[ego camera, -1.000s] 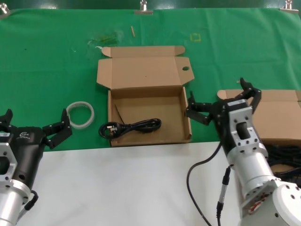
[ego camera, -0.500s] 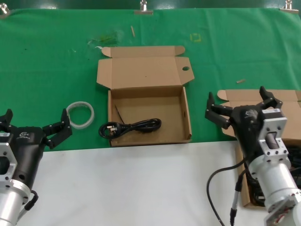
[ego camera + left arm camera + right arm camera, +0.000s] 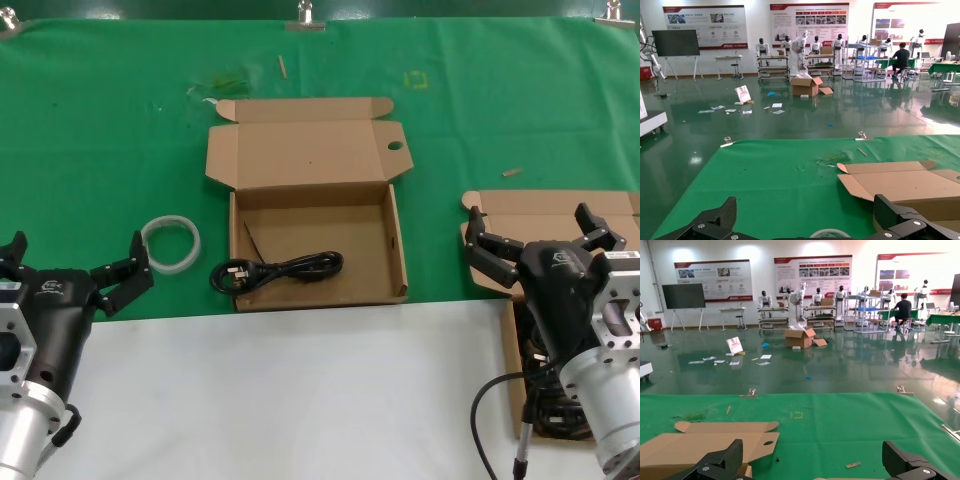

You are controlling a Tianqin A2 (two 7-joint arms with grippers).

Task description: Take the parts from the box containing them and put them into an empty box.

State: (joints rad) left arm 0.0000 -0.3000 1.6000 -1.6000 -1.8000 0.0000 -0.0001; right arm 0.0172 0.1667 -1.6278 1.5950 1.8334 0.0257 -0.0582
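Observation:
The box with the oval hole in its lid [image 3: 310, 155] stands open in the middle, and one black power cord [image 3: 285, 267] lies in it with its plug at the left wall. The box containing the parts [image 3: 530, 205] is at the right edge, with black cords [image 3: 545, 405] showing in it under my right arm. My right gripper [image 3: 540, 235] is open and empty above that box's lid. My left gripper [image 3: 72, 262] is open and empty at the near left. The holed lid also shows in the right wrist view [image 3: 705, 445].
A white ring of tubing [image 3: 170, 243] lies on the green cloth left of the middle box and shows in the left wrist view [image 3: 830, 233]. A small scrap [image 3: 511, 172] lies on the cloth. White table surface runs along the front.
My right gripper has moved right, from beside the holed box's right wall to above the right box, open and empty throughout. The left arm has not moved.

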